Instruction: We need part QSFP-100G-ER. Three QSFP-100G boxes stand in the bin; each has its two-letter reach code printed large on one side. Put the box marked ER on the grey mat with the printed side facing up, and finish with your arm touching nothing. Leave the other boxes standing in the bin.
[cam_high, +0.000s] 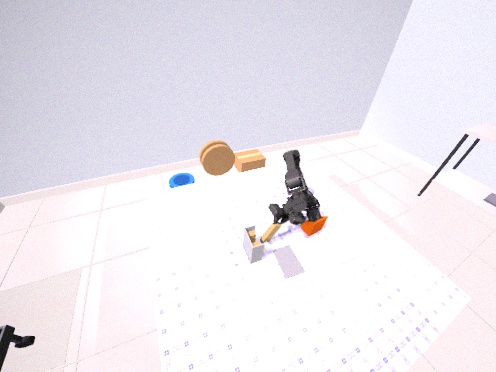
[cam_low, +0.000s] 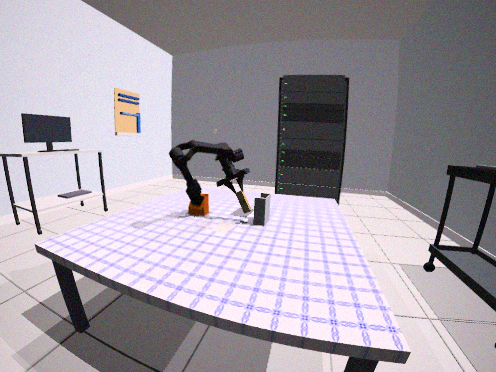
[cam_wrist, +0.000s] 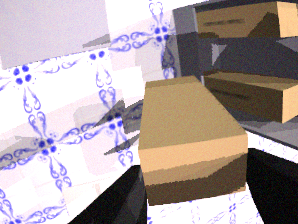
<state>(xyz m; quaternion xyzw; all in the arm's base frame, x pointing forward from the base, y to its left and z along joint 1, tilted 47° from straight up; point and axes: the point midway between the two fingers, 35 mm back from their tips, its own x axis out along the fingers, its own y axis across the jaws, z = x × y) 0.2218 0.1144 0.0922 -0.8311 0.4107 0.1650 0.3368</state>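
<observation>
My gripper (cam_high: 278, 223) (cam_wrist: 194, 167) is shut on a brown box (cam_high: 270, 233) (cam_low: 243, 202) (cam_wrist: 192, 112). The box hangs tilted in the air beside the bin, outside it, between the bin and the arm's base. No letters show on its faces in view; its far side is hidden. The grey bin (cam_high: 254, 253) (cam_low: 260, 212) (cam_wrist: 185, 47) stands upright. Two other brown boxes (cam_wrist: 237, 19) (cam_wrist: 245, 95) are in it; each shows a dark, unreadable mark in the wrist view. The grey mat (cam_high: 289, 263) (cam_wrist: 47, 30) lies flat beside the bin with nothing on it.
The arm's orange base (cam_high: 314, 227) (cam_low: 199, 206) stands behind the mat in the top view. A blue ring-shaped dish (cam_high: 181, 180), a round brown object (cam_high: 217, 158) and a cardboard carton (cam_high: 250, 161) are farther back. All stand on or beyond the patterned tabletop's far part.
</observation>
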